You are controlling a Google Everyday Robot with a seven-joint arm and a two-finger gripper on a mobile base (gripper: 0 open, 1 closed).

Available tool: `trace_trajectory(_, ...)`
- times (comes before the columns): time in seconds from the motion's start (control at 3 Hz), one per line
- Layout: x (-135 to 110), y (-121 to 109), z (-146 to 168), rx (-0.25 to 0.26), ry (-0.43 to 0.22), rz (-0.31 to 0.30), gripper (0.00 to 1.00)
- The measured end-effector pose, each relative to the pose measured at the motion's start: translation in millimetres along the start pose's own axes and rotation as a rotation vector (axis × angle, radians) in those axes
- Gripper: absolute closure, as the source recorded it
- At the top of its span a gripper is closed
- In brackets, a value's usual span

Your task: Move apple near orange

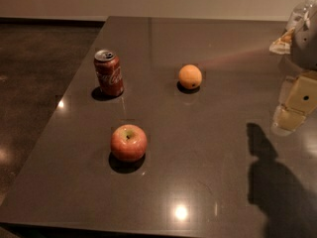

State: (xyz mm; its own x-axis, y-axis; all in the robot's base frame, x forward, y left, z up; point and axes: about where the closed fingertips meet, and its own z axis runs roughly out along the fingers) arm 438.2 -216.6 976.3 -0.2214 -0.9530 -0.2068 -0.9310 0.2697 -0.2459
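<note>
While the gripper (295, 105) hangs far right, open and empty, it should centre over the apple (129, 143), then carry it beside the orange (190, 77).

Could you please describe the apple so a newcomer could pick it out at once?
On the dark table, look front left, away from the tool at the right edge. The apple sits nearest the camera, before the soda can and the orange. It alone is round and red with a yellow-green stem dimple.

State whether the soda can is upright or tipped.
Upright: soda can stands on its base, rim up. The gripper hovers at picture's right edge.
</note>
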Motion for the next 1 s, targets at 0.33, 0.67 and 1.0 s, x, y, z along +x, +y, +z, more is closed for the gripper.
trace_trajectory(0.33,-9,2,1,-0.001,-0.010,-0.007,0.00)
trace_trajectory(0.67,-31,10,9,-0.015,-0.056,-0.034,0.00)
trace_trajectory(1.0,-64,30,24,-0.047,-0.123,-0.089,0.00)
